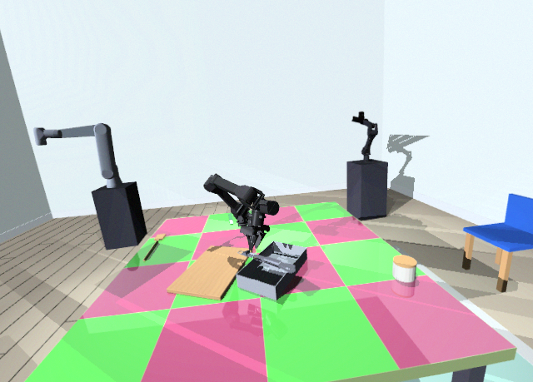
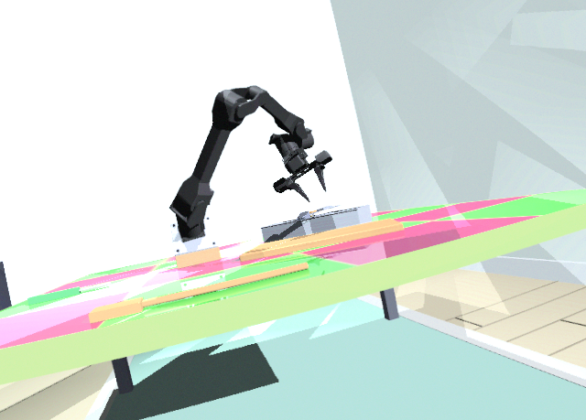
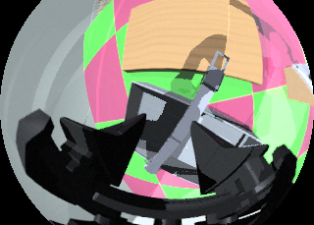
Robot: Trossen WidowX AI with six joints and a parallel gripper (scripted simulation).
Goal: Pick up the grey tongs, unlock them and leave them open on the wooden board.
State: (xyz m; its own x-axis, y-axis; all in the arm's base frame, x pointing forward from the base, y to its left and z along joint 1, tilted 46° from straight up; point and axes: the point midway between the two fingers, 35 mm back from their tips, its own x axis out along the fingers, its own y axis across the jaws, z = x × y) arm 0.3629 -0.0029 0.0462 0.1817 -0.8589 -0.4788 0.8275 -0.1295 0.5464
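The grey tongs [image 1: 273, 261] [image 3: 183, 132] lie shut across the roasting tin [image 1: 257, 284] [image 2: 363, 214]. Their grey hinge end [image 3: 213, 80], with a thin wire loop, sticks out over the rim toward the wooden board [image 1: 206, 275] [image 2: 330, 236] [image 3: 186, 24]. The board lies flat beside the tin. My gripper [image 2: 317, 196] [image 3: 169, 121] is open and empty, its fingers pointing down and hovering above the tongs. In the wrist view the tongs' body runs between and below the two fingertips. The lock itself is too small to make out.
A long-handled wooden tool [image 1: 150, 250] [image 2: 227, 283] lies on the table beyond the board. A white jar with a wooden lid [image 1: 404, 270] stands on the other side of the tin. Two other arms stand on dark pedestals [image 1: 118, 216] [image 1: 366, 189] off the table.
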